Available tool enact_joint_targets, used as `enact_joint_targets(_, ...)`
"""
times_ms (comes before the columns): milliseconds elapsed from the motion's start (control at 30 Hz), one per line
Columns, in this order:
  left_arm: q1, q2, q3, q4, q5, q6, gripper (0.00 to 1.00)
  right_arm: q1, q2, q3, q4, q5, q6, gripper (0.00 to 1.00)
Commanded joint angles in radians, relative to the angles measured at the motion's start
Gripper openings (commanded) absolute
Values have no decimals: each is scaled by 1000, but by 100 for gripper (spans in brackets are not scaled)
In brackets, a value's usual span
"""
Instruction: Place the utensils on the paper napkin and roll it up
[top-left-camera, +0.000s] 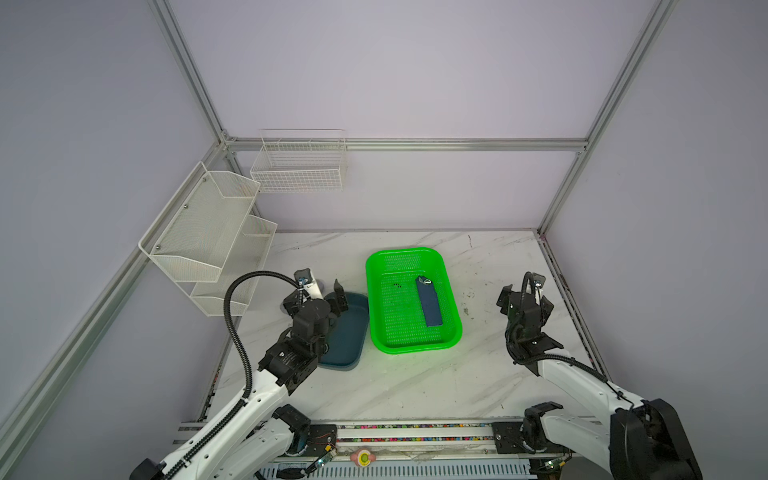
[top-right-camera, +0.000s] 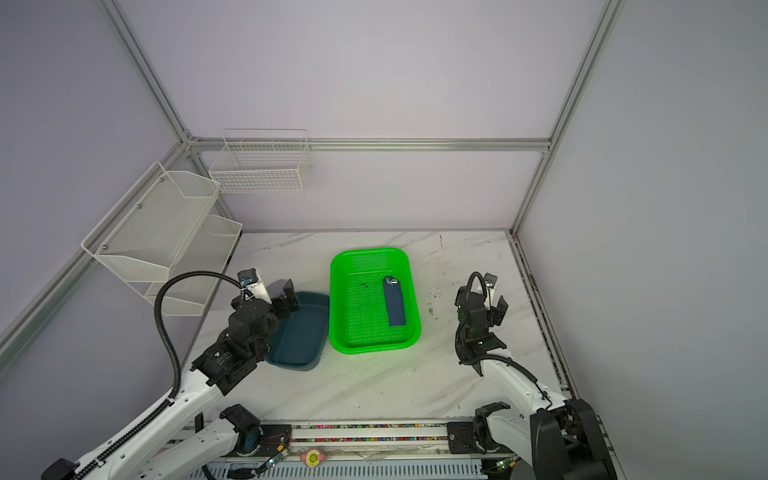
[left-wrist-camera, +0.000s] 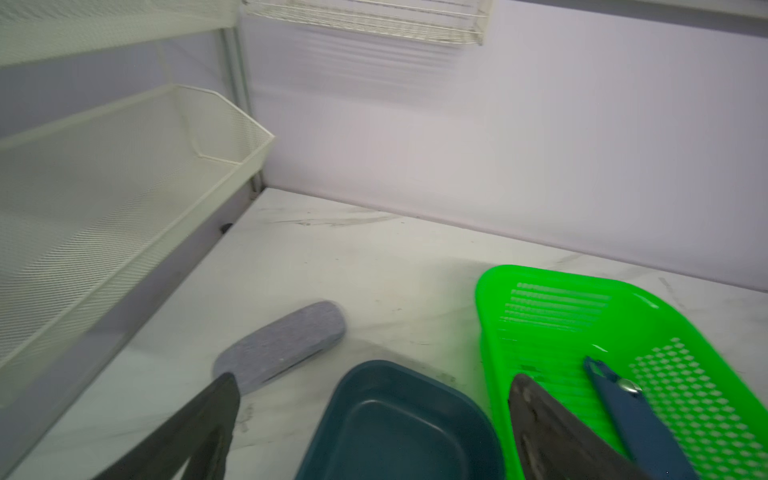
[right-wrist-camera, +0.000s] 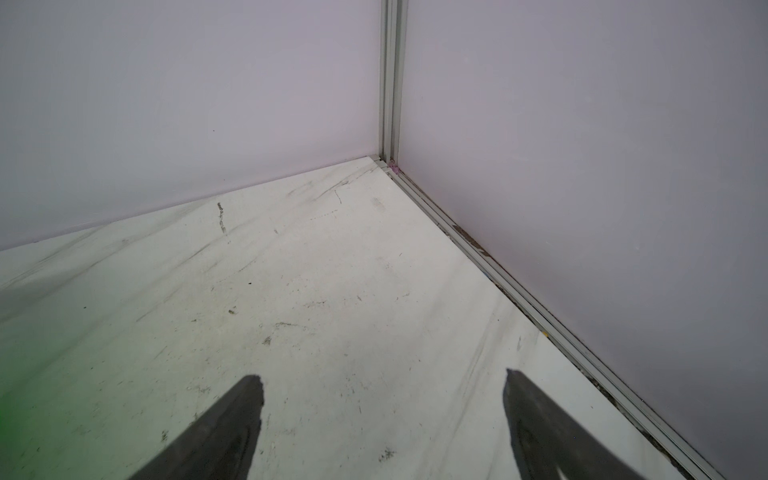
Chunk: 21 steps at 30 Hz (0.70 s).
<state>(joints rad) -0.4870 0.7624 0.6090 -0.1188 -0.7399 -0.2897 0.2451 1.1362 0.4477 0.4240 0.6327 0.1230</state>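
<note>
My left jaws gape wide above the teal tray (left-wrist-camera: 399, 432), my right jaws wide above the tabletop (right-wrist-camera: 332, 270); my left-arm lettering (top-left-camera: 309, 286) is too small to read.

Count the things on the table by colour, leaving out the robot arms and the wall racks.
Green: 1, the basket
Navy blue: 1, the rolled paper napkin, in the basket
Dark teal: 1, the tray
Grey: 1, the case
Total: 4
</note>
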Motion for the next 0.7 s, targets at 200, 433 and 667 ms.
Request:
enact_joint_targets(200,299,-35,-184,160,136,136,100,-66,232,5,390,-213,-73,93)
enact_joint_targets(433,376,184,-175,287,234,176,100,-76,409,12,610,-336,-140,92)
enact_joint_targets(667,397,369,-240,604,265,249,100,-90,521,9,823,-406,-216,92)
